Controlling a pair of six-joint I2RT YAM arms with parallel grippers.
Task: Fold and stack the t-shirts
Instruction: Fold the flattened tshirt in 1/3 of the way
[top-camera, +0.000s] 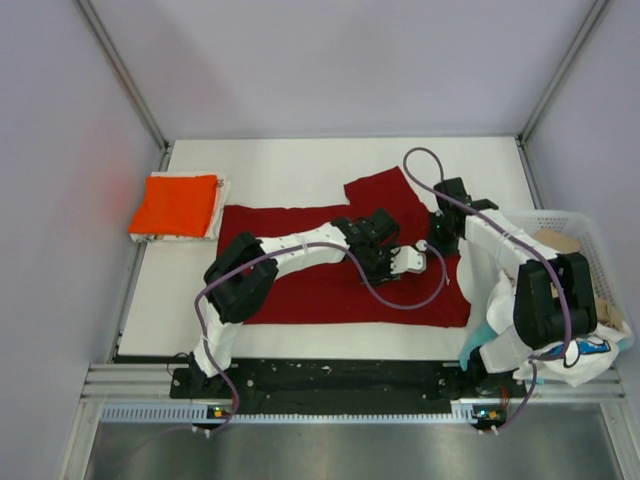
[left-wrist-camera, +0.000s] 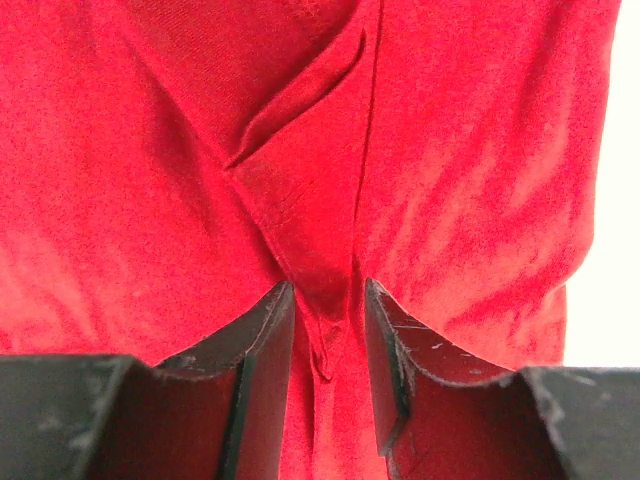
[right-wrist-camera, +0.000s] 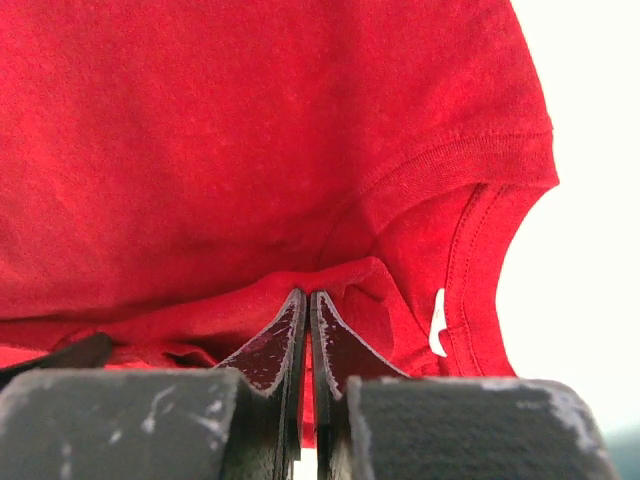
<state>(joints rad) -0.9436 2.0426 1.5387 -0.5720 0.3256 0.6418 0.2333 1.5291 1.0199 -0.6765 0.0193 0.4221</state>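
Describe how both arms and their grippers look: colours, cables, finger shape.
Both the left arm and right arm have white links between bulky black joint housings. A purple-grey cable loops loosely along each. The left gripper and right gripper have black, wedge-shaped fingers, scuffed with pale scratches.

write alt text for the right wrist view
The right claw is shut on a pinched fold of the dark red t-shirt, just beside its ribbed collar and small white neck label. The shirt fills most of the frame; bright white table shows at right.
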